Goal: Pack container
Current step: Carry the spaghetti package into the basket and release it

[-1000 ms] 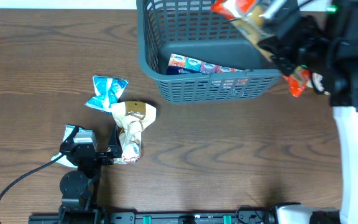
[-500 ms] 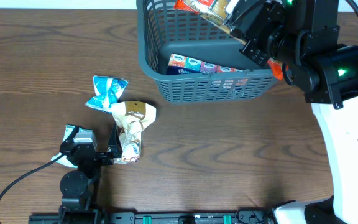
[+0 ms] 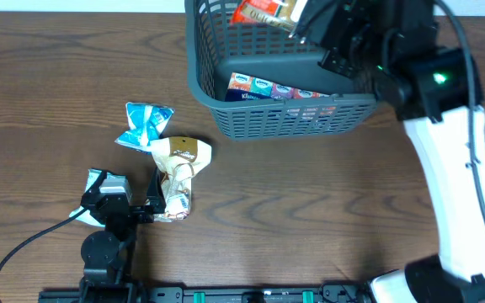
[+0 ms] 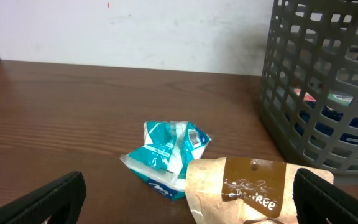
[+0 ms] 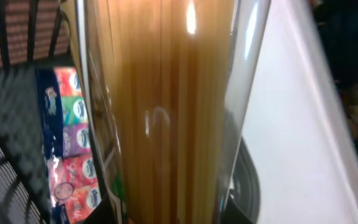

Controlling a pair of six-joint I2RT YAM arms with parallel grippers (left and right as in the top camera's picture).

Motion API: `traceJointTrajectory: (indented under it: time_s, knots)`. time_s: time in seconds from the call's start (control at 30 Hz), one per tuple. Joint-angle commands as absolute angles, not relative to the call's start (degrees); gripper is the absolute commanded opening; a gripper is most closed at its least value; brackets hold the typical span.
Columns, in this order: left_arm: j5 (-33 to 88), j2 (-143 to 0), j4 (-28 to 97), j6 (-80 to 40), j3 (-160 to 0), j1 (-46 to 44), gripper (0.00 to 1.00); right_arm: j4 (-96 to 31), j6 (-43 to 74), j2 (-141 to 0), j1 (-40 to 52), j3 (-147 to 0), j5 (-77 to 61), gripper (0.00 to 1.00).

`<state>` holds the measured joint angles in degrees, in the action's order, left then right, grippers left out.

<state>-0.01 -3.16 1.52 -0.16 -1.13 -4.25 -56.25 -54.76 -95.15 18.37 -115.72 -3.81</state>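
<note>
The dark grey lattice container (image 3: 200,80) stands at the back of the table; its slotted wall shows in the left wrist view (image 4: 316,93). A row of colourful tissue packs (image 3: 280,91) lies inside it, also seen in the right wrist view (image 5: 73,149). My right gripper (image 3: 327,34) is shut on a clear packet of spaghetti (image 3: 263,10) and holds it over the container's far side; the packet fills the right wrist view (image 5: 166,112). My left gripper (image 3: 125,206) is open and empty at the front left, next to a tan packet (image 3: 178,172).
A blue-and-white packet (image 3: 146,124) lies left of the container, touching the tan packet; both show in the left wrist view, the blue one (image 4: 169,155) behind the tan one (image 4: 253,190). A teal packet (image 3: 99,181) lies by the left gripper. The right arm's white link (image 3: 449,177) crosses the right side.
My right arm has swung left, carrying the spaghetti packet from the container's right rim to over its inside. The left arm and loose packets have not moved.
</note>
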Motion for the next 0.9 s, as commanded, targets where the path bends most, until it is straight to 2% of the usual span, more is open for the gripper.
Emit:
traceJointTrajectory:
  time_s: [0.0,0.87]
  knots:
    - [-1.04,-2.74,4.08,0.10,-0.23,-4.43,0.99,-54.39,-59.90,-97.93,18.83,-118.24,-3.42,0.01]
    - [-1.04,-2.74,4.08,0.12,-0.23,-4.43,0.99,-56.07,-59.16,-119.07,14.22,-118.24,-11.66,0.01]
